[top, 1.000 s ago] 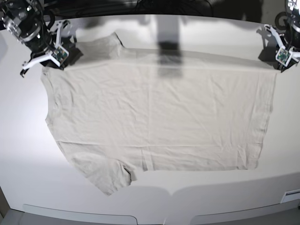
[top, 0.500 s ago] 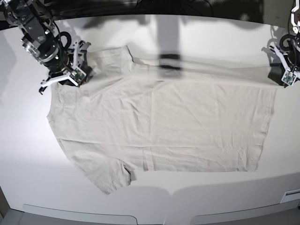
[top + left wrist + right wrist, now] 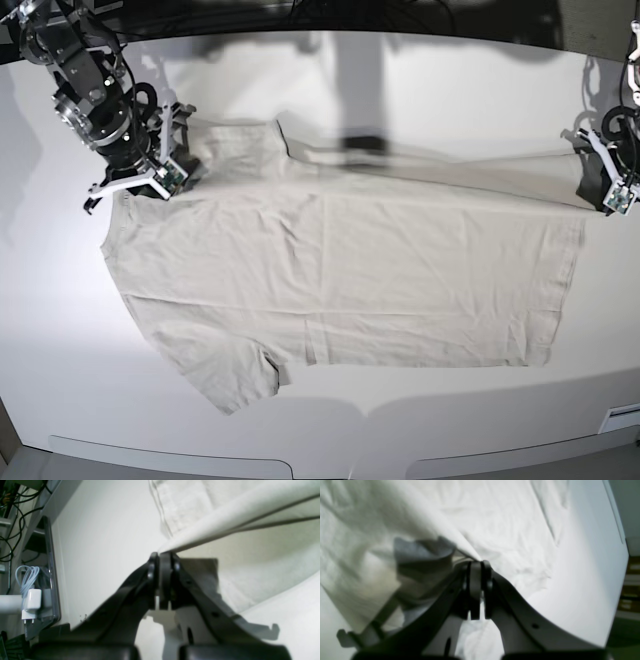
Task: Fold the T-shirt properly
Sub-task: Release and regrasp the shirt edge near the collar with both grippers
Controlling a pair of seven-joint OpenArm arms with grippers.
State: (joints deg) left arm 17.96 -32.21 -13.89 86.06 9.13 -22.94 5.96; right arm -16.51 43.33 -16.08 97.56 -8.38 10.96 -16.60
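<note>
The T-shirt (image 3: 340, 270) is pinched at its far edge by the left gripper (image 3: 162, 555) and right gripper (image 3: 477, 563), both clamped on cloth, apparently so a lengthwise fold can be made.

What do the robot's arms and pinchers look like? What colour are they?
Each gripper has black curved fingers ending in flat dark pads, seen on the left gripper and the right gripper. From above, the arms are black and silver metal with white brackets, and a small green-marked tag sits near each wrist. Dark cables trail behind them.
</note>
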